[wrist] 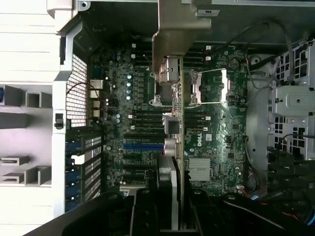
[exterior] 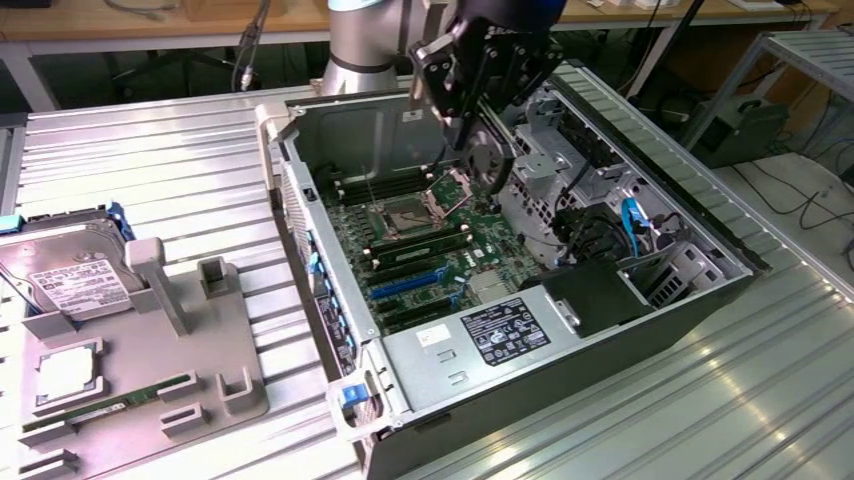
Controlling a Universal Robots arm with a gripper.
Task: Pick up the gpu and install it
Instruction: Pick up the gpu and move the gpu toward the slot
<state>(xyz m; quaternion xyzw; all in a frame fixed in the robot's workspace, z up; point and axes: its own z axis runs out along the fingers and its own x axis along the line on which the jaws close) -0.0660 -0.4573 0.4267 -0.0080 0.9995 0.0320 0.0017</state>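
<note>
The case (exterior: 296, 190) lies open on its side in the middle of the exterior view, on the ribbed metal tabletop (exterior: 174, 170). Its walls make a raised rim all round the opening. My hand (exterior: 470, 120) hangs at the upper centre of that frame, above the far end of the opening, closed part-way on the gpu (exterior: 489, 165). The card drops from it towards the motherboard (exterior: 441, 250).

Room is tight on one side. On the exterior view's right, the metal drive cage (exterior: 541, 165) and a knot of black cables stand close beside the card. On the exterior view's left there is open board over the processor socket (exterior: 407, 215) before the case wall. Nearer the bottom of the frame, the labelled power supply (exterior: 494, 335) fills the near end of the case. I cannot tell how far the card's lower edge sits above the board (the angle hides the gap).

In the wrist view the card is seen edge-on: a thin strip, green board along one side and dark face on the other. Its silver bracket (wrist: 177, 29) is at the end away from the hand, and the black fingers (wrist: 147, 211) press on both faces. The blue slot (wrist: 142, 146) lies just beside the card's line, pointing across it.

Well apart, at the exterior view's lower left, the grey fixture (exterior: 200, 350) carries the hard drive (exterior: 60, 285) and the memory stick (exterior: 100, 410).
</note>
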